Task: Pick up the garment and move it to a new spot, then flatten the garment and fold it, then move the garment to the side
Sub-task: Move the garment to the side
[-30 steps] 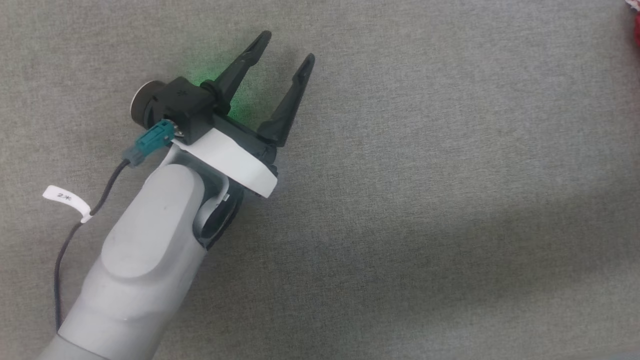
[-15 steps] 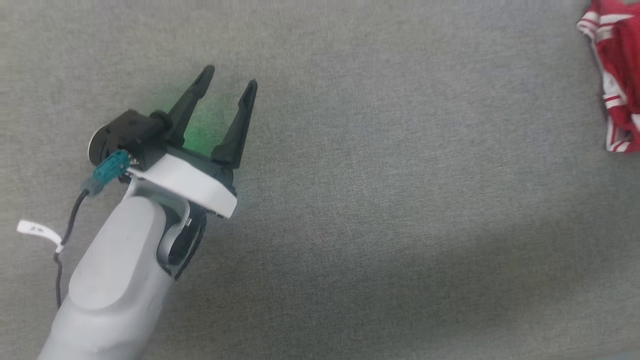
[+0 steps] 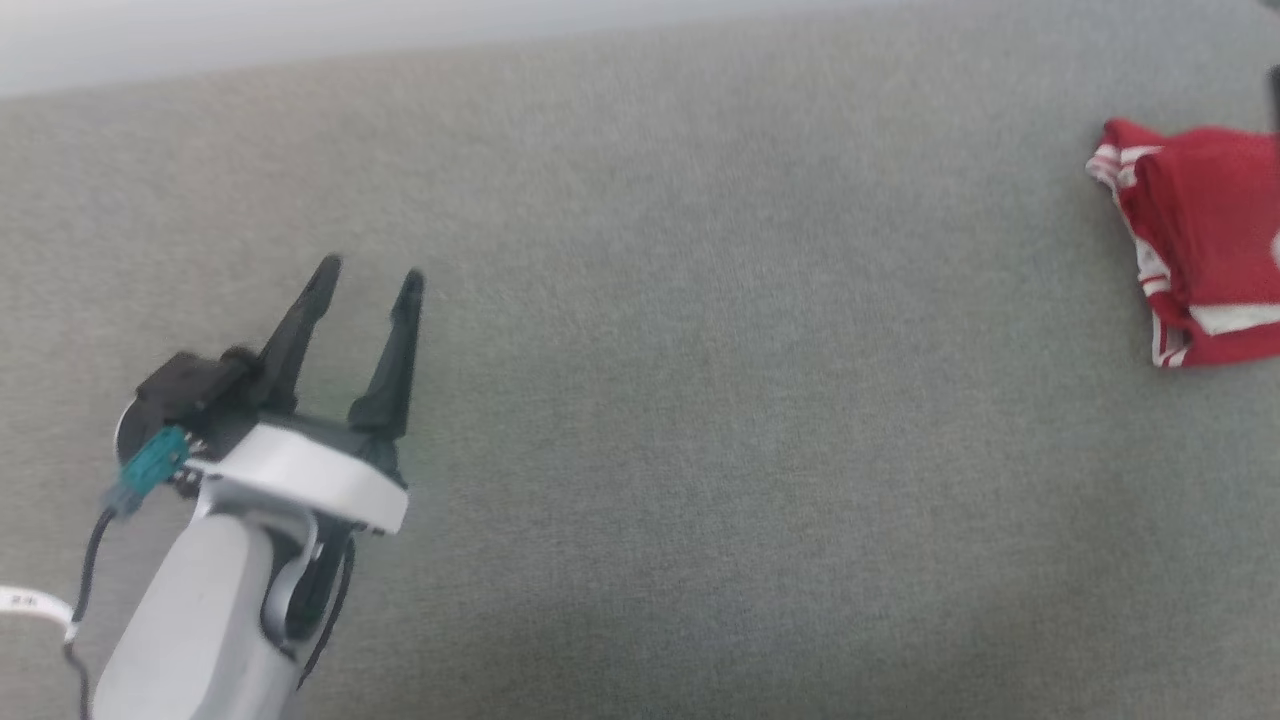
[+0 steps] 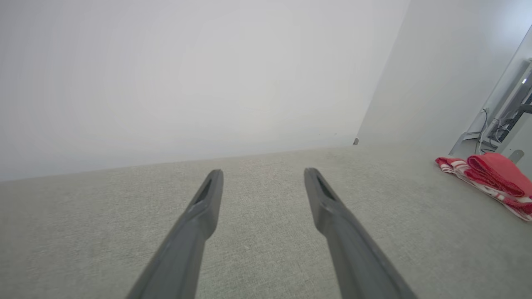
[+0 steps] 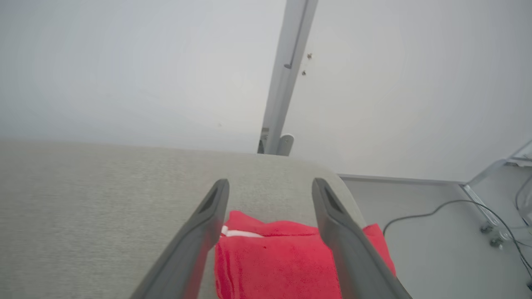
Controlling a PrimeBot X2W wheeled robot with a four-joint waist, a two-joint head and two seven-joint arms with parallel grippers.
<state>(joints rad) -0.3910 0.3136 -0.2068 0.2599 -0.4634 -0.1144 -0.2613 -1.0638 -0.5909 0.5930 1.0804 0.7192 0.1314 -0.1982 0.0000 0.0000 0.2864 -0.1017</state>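
The garment (image 3: 1205, 240), red with white-and-red striped trim, lies folded on the grey cloth surface at the far right of the head view. It also appears at the right edge of the left wrist view as a red folded bundle (image 4: 494, 174). My left gripper (image 3: 367, 278) is open at the lower left, far from it, with nothing between its fingers (image 4: 205, 203). In the right wrist view my right gripper (image 5: 269, 189) stands open just above the garment (image 5: 270, 261), which lies free between and below the two fingers near the surface's rounded corner.
The grey cloth-covered surface (image 3: 700, 400) ends at a far edge along a pale wall (image 3: 300, 30). Beyond its rounded right corner is a floor with a black cable (image 5: 436, 209) and a grey upright post (image 5: 286, 74).
The head camera has swung, bringing the garment and the far edge into view. The right gripper has opened and the garment now lies free below it.
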